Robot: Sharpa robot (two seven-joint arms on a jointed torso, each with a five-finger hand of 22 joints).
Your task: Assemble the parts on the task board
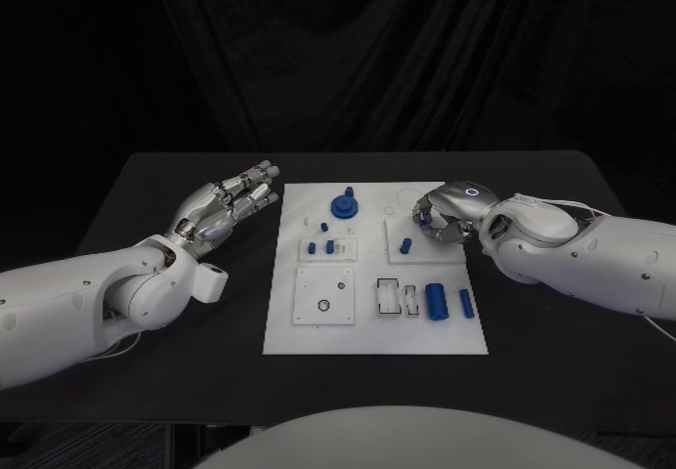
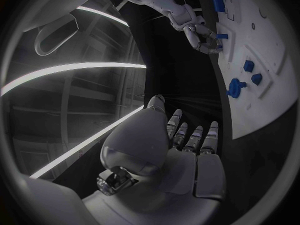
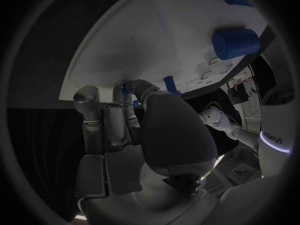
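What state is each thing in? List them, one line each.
left hand: open, holds nothing, beside the task board.
right hand: fingers curled over the board; grip unclear.
blue knob: standing on the board.
blue cylinder: lying on its side.
blue bar: lying flat.

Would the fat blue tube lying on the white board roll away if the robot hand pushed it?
Probably: the fat blue tube looks round and lies on its side on the flat white board. It seems stiff and light.
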